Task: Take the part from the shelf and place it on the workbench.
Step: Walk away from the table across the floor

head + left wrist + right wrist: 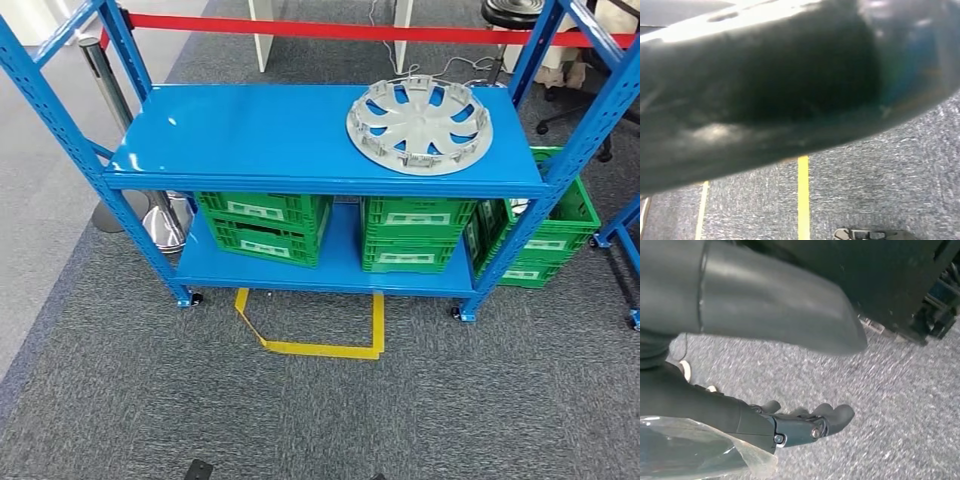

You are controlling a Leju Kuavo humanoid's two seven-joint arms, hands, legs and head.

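Observation:
The part is a silver plastic wheel cover (pixel 420 124). It lies flat on the right half of the top board of the blue shelf (pixel 249 135), straight ahead in the head view. My right hand (pixel 800 424) hangs low over the grey carpet, its dark fingers (pixel 836 415) stretched out and apart, with nothing in them. It is far from the shelf and the wheel cover.
Several green crates (pixel 264 225) fill the shelf's lower board, and another (pixel 555 235) stands just right of it. A yellow tape mark (pixel 317 348) lies on the carpet before the shelf. A red barrier belt (pixel 340 30) and a chrome post (pixel 113 90) stand behind.

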